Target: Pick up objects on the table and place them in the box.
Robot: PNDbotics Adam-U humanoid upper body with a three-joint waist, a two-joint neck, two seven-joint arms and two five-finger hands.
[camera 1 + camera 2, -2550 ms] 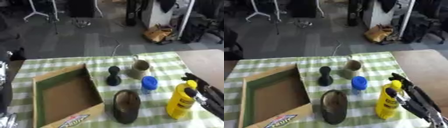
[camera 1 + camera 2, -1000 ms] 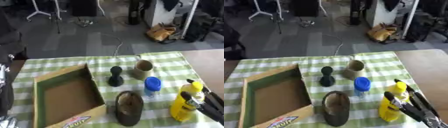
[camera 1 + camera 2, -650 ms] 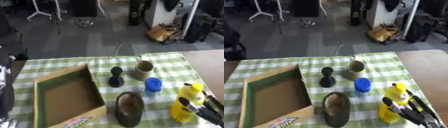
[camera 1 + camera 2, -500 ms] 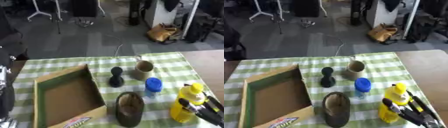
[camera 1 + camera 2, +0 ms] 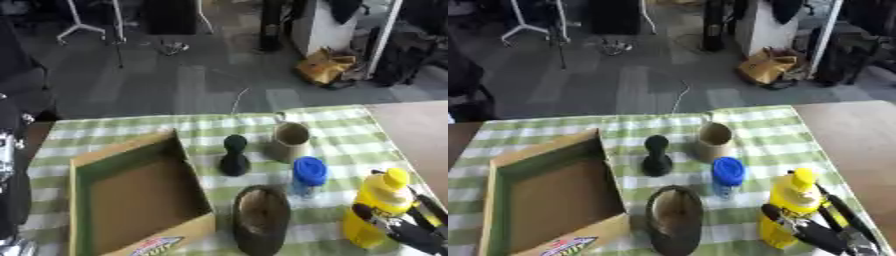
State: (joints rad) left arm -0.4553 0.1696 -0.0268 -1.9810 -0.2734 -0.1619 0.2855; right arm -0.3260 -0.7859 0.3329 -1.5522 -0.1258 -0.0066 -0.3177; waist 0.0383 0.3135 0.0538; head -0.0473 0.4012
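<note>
The right hand (image 5: 826, 231) curls its fingers around the yellow bottle (image 5: 787, 210) standing on the checked table (image 5: 745, 125); the open box (image 5: 544, 197) sits at left

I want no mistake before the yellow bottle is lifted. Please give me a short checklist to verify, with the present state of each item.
1. Right hand at bottle: ok, fingers curl round its middle.
2. Bottle upright: ok.
3. Bottle cap closed: cannot tell.
4. Box has room: ok, nothing shows inside it.
5. Path to box clear: not ok, the dark round pot and the blue-lidded bottle stand between.
6. Left hand out of the way: ok, held up at the left edge of view.
</note>
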